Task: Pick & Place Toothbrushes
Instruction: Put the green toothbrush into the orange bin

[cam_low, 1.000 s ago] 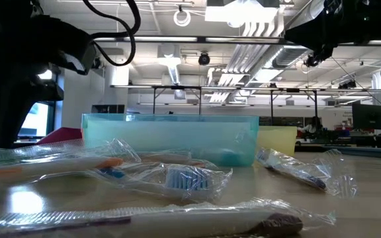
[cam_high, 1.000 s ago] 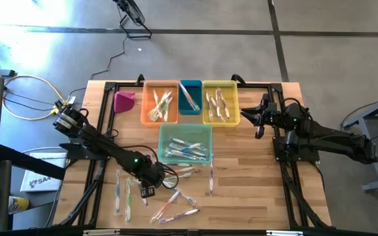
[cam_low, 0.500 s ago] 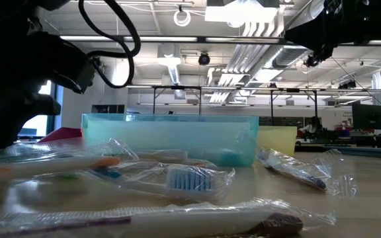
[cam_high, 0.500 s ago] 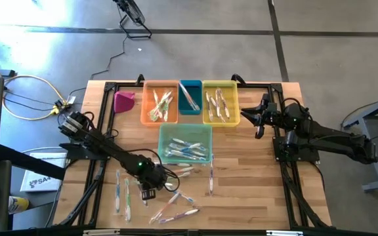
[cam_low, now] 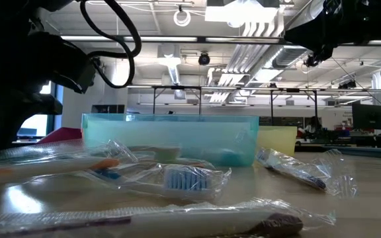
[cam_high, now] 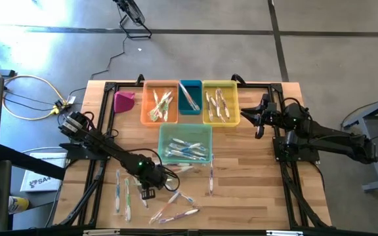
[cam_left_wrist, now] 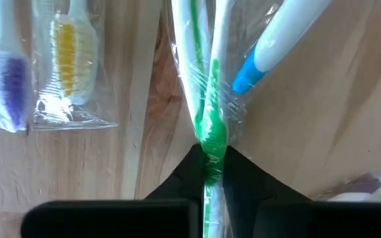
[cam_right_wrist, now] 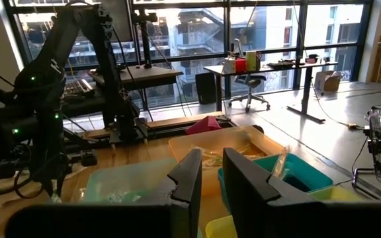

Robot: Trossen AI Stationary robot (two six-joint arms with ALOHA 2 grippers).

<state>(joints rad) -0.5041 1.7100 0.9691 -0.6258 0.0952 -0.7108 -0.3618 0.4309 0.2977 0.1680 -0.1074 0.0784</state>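
Pale planked wood table (cam_high: 241,190), matt; toothbrushes (cam_left_wrist: 207,99) of smooth plastic in glossy, crinkled clear wrap; translucent plastic bins (cam_low: 170,135), seemingly smooth; matt dark left gripper (cam_left_wrist: 210,173)

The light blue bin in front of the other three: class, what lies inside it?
Inside the light blue bin lie several wrapped toothbrushes, some with blue accents. They overlap, so an exact count, and anything beneath them, cannot be seen.
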